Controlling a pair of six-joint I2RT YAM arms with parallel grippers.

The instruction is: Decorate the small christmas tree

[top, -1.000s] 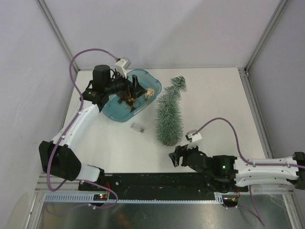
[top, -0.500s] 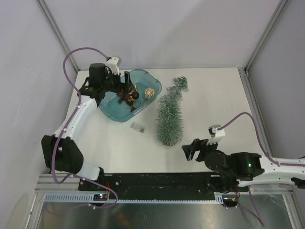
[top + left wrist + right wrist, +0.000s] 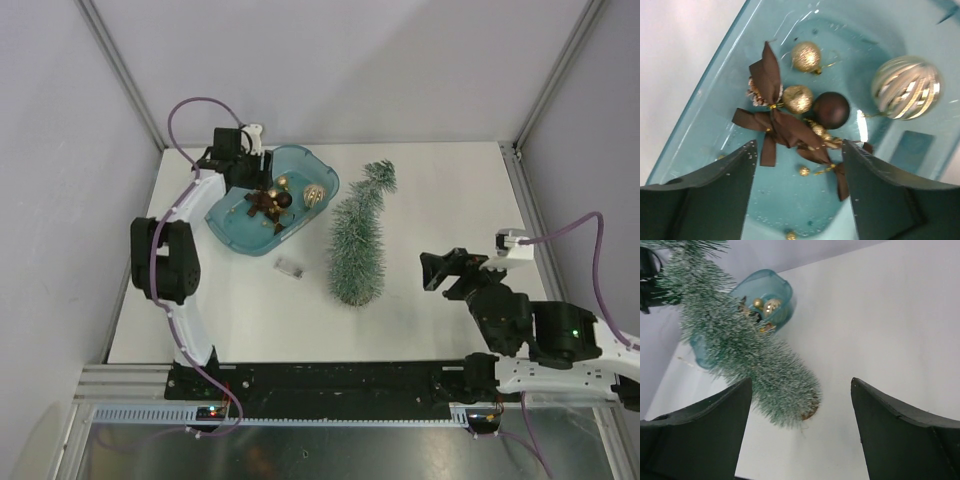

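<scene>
Shows table (image 3: 450,200) bearing tree (image 3: 356,245), flat at centre, base nearward; tub (image 3: 235,232) near its tip. Aims right gripper (image 3: 801,382), jaws apart and empty, at that base, likely to stand it up. Hangs left gripper (image 3: 799,150), spread and empty, over bow (image 3: 777,125) and baubles (image 3: 831,109), likely choosing.

Frosty green is seen on the small christmas tree (image 3: 357,245). In the teal tub (image 3: 715,100), brown bows (image 3: 775,122), gold balls (image 3: 806,56) and one striped silver-gold ball (image 3: 906,87) are seen.

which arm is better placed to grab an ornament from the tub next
Left. The left arm's fingers hang open over the ornaments in the tub; the right arm's fingers face the lying tree, well away from the tub.
</scene>
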